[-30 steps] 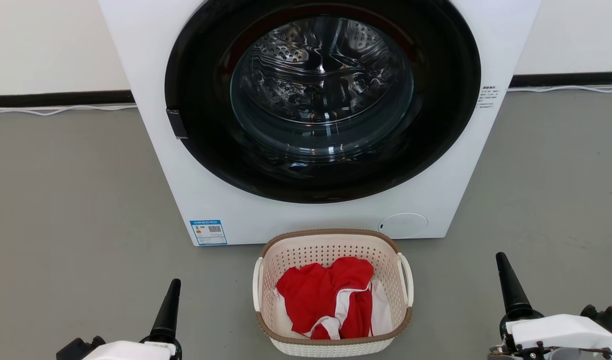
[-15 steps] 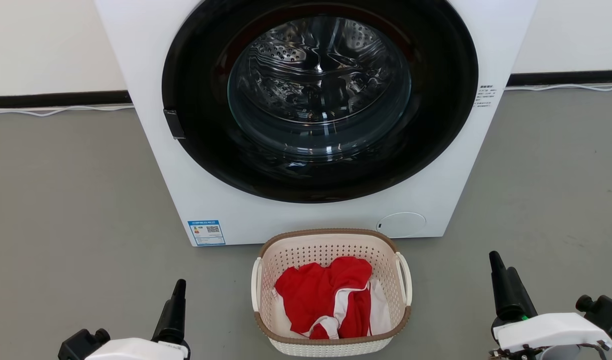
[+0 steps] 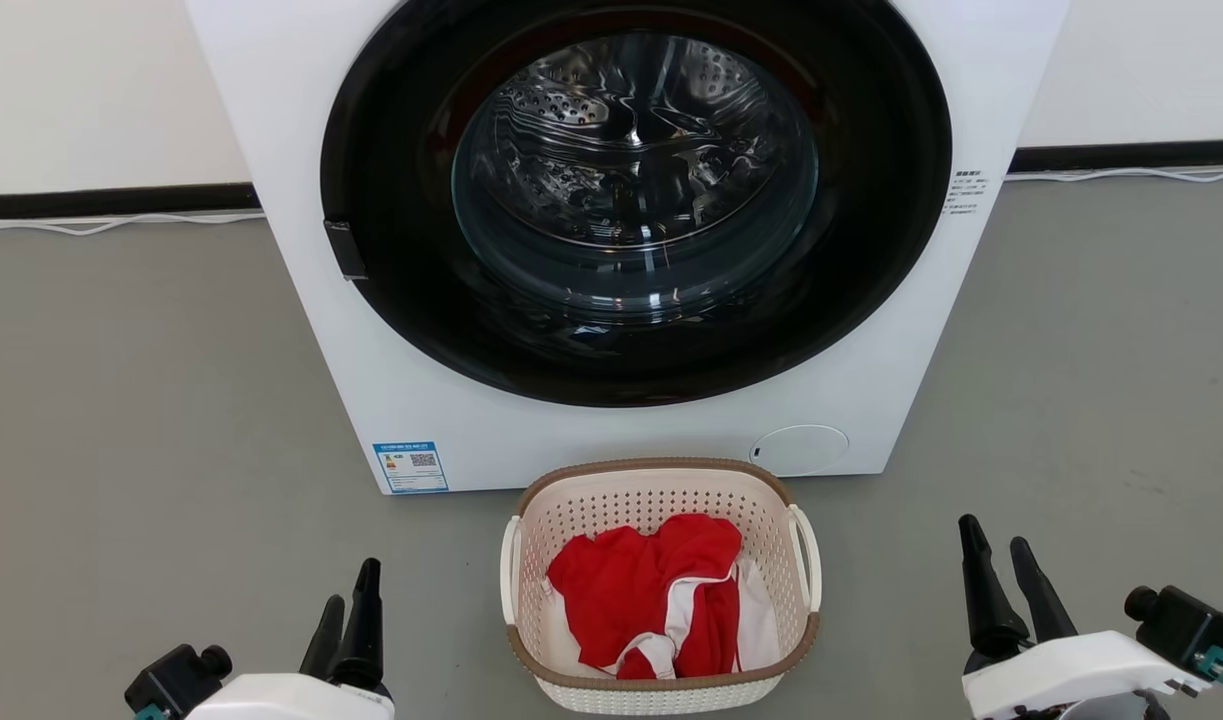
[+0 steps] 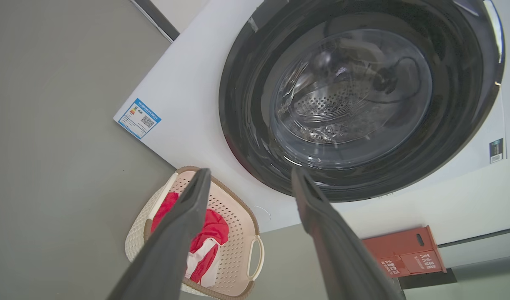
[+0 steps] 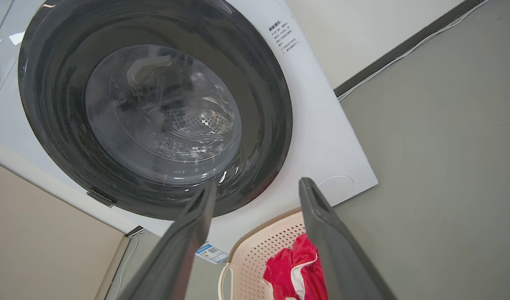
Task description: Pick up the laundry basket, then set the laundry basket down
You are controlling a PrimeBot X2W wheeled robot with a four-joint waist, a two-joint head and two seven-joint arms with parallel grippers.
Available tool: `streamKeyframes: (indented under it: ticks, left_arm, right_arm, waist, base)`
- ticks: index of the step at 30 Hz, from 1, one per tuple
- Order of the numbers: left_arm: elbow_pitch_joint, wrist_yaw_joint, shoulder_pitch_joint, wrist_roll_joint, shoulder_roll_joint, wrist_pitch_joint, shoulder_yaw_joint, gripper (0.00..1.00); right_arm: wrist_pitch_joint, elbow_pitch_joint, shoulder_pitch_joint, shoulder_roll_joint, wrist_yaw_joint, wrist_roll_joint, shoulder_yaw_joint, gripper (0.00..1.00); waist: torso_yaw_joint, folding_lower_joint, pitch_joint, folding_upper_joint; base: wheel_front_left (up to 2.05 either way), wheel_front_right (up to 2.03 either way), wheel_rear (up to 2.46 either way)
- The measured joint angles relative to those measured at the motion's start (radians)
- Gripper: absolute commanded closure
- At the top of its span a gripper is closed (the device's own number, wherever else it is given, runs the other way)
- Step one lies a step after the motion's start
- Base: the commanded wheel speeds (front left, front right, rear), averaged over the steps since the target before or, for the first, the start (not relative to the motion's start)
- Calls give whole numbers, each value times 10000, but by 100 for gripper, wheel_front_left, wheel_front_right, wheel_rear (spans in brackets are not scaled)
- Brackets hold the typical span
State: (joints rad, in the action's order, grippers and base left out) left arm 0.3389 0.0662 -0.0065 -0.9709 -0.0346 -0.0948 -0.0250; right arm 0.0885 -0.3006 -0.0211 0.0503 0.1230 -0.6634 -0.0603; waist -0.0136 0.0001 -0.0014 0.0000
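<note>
vs 1.0 s ago: the left tool (image 3: 351, 585) and right tool (image 3: 993, 532) each showed one finger edge-on, now both fingers of each show side by side; the small leftward shift of the whole frame is camera motion; the laundry basket (image 3: 659, 464) sits as before on the grey floor (image 3: 121, 400), just in front of the washing machine (image 3: 871, 380), between the two tools and apart from both; in the wrist views both tools have their fingers spread wide with nothing between them.

Hidden: the basket's near edge touches the bottom of the head frame; both tool bodies are cut off there; in each wrist view one finger crosses part of the basket.

Around: a red-and-white garment (image 3: 641, 590) in the basket; the machine's round dark door (image 3: 391, 330) shut; a blue label (image 3: 411, 466) low on the machine's front; a red box (image 4: 405, 254) against the wall.
</note>
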Motion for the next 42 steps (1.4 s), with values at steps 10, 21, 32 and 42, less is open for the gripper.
streamKeyframes:
  ticks: [10,21,32,42]
  left_arm:
    - [38,-82,0,1166,-8,-299,-69,0]
    - [102,-173,0,2405,-19,-600,-211,0]
    - [121,-232,0,3618,-29,-918,-299,0]
    - [190,-309,0,4564,-40,-1183,-414,0]
  right_arm:
    - [288,-167,-5,36,2,1273,84,0]
    - [591,-439,-8,36,2,2564,92,0]
    - [909,-614,-12,35,4,3787,171,0]
    - [1204,-698,-12,31,4,5010,249,0]
  waist:
    - [-44,0,4,0]
    - [-68,0,-4,0]
    - [-82,0,51,0]
    - [-94,0,26,0]
  base:
    - [0,0,0]
    - [0,0,0]
    - [0,0,0]
    - [0,0,0]
